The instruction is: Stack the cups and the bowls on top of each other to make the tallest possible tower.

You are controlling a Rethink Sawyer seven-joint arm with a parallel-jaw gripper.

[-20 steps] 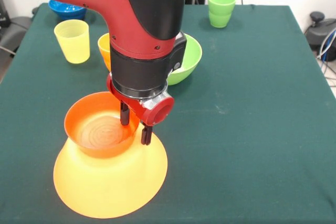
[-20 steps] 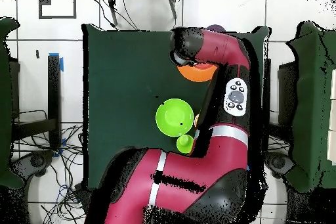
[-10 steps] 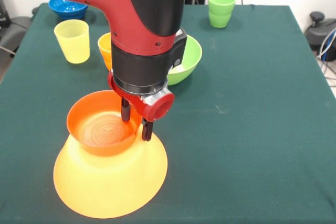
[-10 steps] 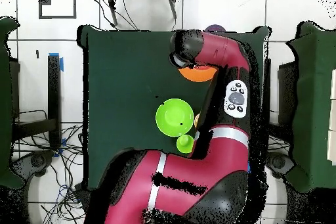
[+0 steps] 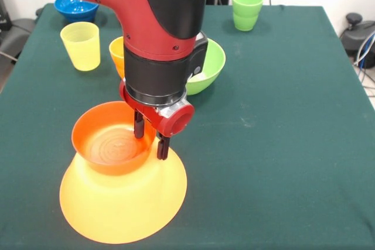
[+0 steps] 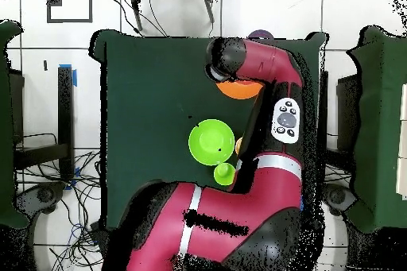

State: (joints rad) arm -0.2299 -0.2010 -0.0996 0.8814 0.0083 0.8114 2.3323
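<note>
**Bowl rim straddled on top of the tower base**

The gripper straddles the right-hand rim of the small orange bowl: one finger sits inside the bowl, the other outside, with the wall loose between them. That bowl sits open side up on the flat top of the large orange bowl, which lies upside down on the green table at the near left in the front view. Together they make the start of the tower, two pieces high.

Behind the arm, the lime green bowl stands upright and partly hidden, and an orange cup just shows at the arm's left edge. Farther left stands the yellow cup, and the blue bowl is near the far left corner. Two green cups, one nested in the other, stand near the far edge, well apart from the tower.

From overhead, the arm covers most of the tower; only a sliver of orange shows beside it.

The risks I see:
- The fingers are on one side only, so lifting or pulling away could tip the small bowl or drag it off centre.
- If the fingers press sideways, the smooth bowl may slide across the glossy base.
- Any downward push on that rim could rock the bowl and leave it tilted, making a poor seat for the next piece.
</note>
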